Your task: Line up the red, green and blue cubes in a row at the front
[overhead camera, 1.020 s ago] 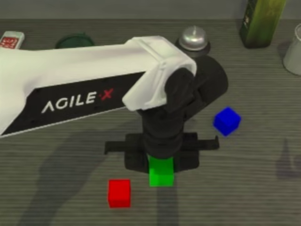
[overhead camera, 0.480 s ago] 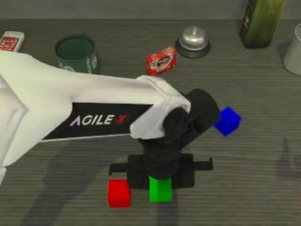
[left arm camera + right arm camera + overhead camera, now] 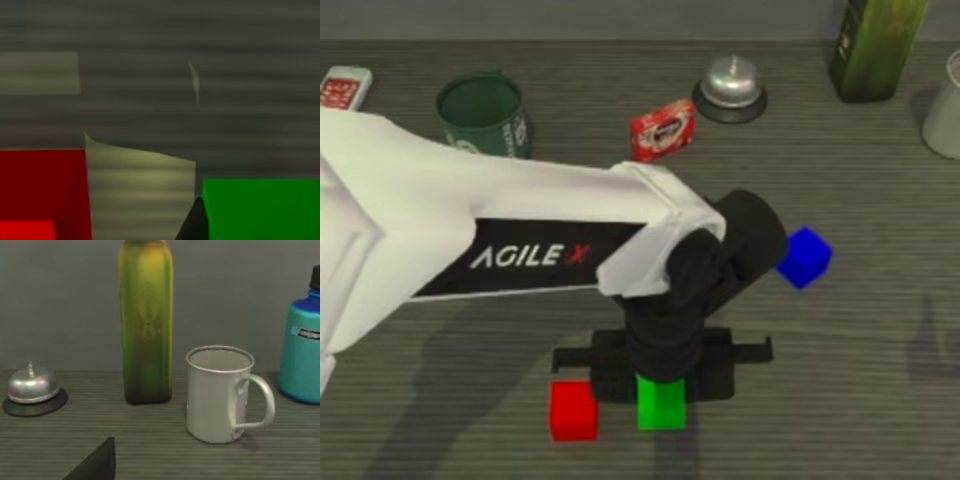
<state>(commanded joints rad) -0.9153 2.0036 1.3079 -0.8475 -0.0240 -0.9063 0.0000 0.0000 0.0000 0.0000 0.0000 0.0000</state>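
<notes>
Now sitting at the front of the table (image 3: 880, 400), from left to right: red cube (image 3: 573, 410), then green cube (image 3: 661, 402) just beside it with a narrow gap between. Reaching in from the left, left gripper (image 3: 661, 375) hanging directly over the green cube, fingers hidden under the wrist, so grasping or released cannot be told. Lying farther back and to the right, well apart from the pair, blue cube (image 3: 804, 257). Facing a silver bell (image 3: 33, 385), green bottle (image 3: 146, 320) and white mug (image 3: 222, 392), right wrist camera.
</notes>
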